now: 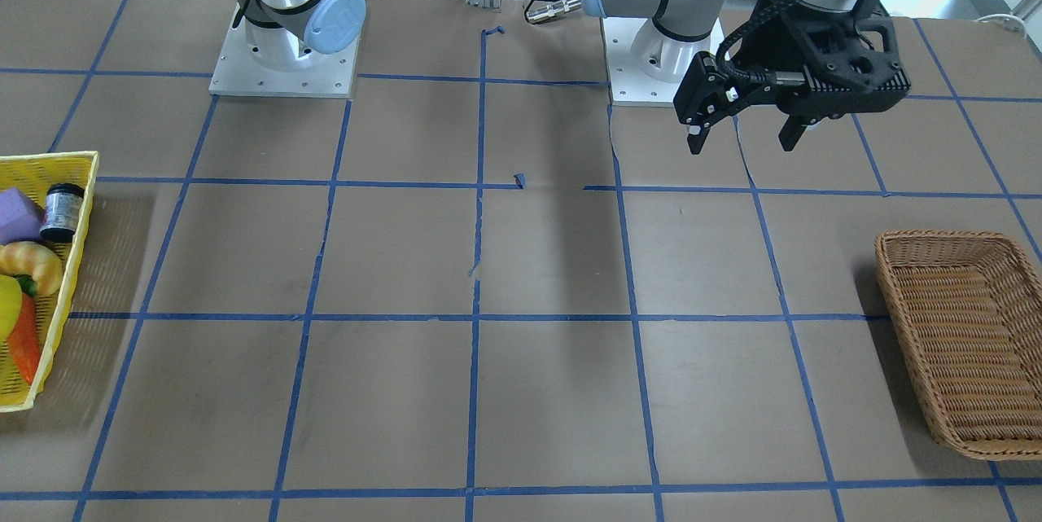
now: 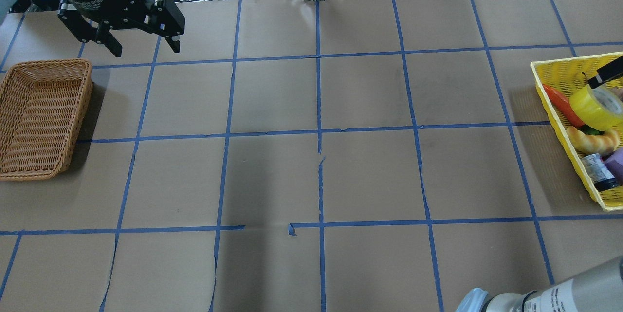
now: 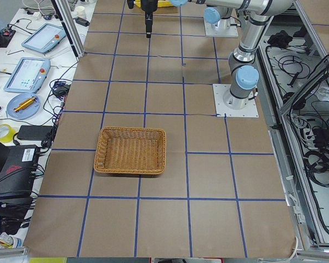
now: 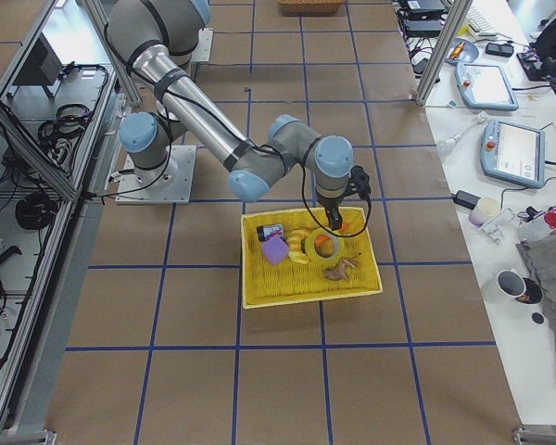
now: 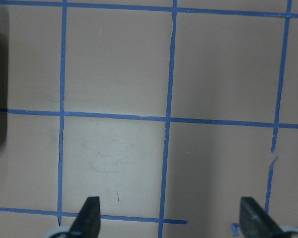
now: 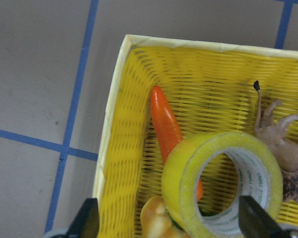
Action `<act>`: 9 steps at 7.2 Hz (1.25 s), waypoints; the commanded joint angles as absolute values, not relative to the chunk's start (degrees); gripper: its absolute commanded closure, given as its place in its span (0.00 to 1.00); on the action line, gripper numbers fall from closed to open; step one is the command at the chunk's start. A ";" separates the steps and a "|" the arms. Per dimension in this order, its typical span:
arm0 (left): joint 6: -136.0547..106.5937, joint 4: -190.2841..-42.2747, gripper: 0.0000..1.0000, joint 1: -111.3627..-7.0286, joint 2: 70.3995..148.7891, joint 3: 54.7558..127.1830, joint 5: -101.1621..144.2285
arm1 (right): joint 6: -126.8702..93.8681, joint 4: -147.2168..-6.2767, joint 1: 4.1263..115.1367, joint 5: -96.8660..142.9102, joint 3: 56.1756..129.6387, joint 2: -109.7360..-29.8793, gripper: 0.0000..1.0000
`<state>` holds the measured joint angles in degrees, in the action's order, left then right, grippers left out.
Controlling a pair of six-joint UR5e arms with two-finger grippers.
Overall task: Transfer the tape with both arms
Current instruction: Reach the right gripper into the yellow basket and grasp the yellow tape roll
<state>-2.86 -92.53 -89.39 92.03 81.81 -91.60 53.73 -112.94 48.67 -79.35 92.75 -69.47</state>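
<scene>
The yellow tape roll with a pale core lies tilted in the yellow basket, resting on an orange carrot and a croissant. It also shows in the overhead view and the right-side view. My right gripper hangs open just above the roll. Its left finger is clear of the roll and its right finger is over the roll's right rim. My left gripper is open and empty, held above the table beside the wicker basket.
The yellow basket also holds a croissant, a black-capped jar, a purple block and a brown root. The wicker basket has nothing in it. Blue tape lines grid the brown table.
</scene>
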 commanded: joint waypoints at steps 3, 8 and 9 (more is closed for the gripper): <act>-2.99 -92.37 0.00 -89.38 91.67 82.62 -91.58 | 55.11 -116.72 47.72 -78.93 92.99 -62.85 0.11; -2.90 -92.37 0.00 -89.38 91.32 82.71 -91.58 | 54.05 -115.67 47.72 -80.07 92.81 -64.94 1.00; -2.90 -92.37 0.00 -89.38 91.49 82.71 -91.58 | 53.97 -113.92 47.81 -80.07 92.55 -66.43 1.00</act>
<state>-2.91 -92.37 -89.39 91.39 82.70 -91.58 54.09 -115.51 47.73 -80.03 92.73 -64.66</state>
